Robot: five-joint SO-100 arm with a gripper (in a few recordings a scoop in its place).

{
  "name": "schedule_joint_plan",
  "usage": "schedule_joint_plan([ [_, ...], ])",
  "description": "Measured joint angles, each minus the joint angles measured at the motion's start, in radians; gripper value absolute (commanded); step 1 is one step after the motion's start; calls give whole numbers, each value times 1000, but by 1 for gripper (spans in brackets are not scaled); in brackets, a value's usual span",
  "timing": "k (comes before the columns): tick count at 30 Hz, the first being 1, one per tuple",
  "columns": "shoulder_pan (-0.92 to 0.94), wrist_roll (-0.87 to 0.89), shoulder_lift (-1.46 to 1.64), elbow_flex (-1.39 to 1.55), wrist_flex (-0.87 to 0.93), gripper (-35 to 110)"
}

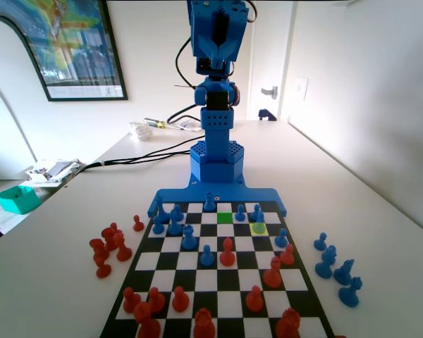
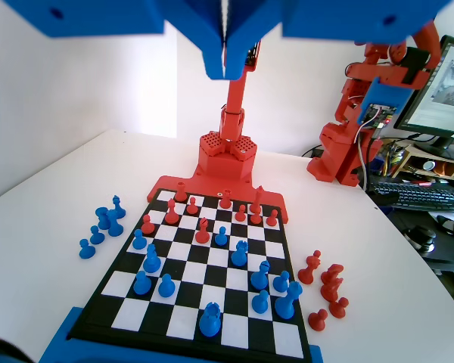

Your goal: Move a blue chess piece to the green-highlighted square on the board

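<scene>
The green-highlighted square lies bare in the board's second row from the blue arm. One row nearer the camera and two columns to the right, the slim pointed blue chess piece stands on a yellow square. In the wrist view the same piece stands near the left side of the board. My gripper hangs high above the arm's base, far from every piece. In the wrist view the gripper is shut, its jaws pressed together with nothing between them.
Blue pawns and a blue piece stand close around the green square. Red pieces hold the near half. Captured red pieces lie left of the board, blue ones right. A green box sits far left.
</scene>
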Motion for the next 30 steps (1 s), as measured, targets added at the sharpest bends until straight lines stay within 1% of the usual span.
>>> schedule_joint_plan([
  [30, -9, -11, 0, 0, 0, 1],
])
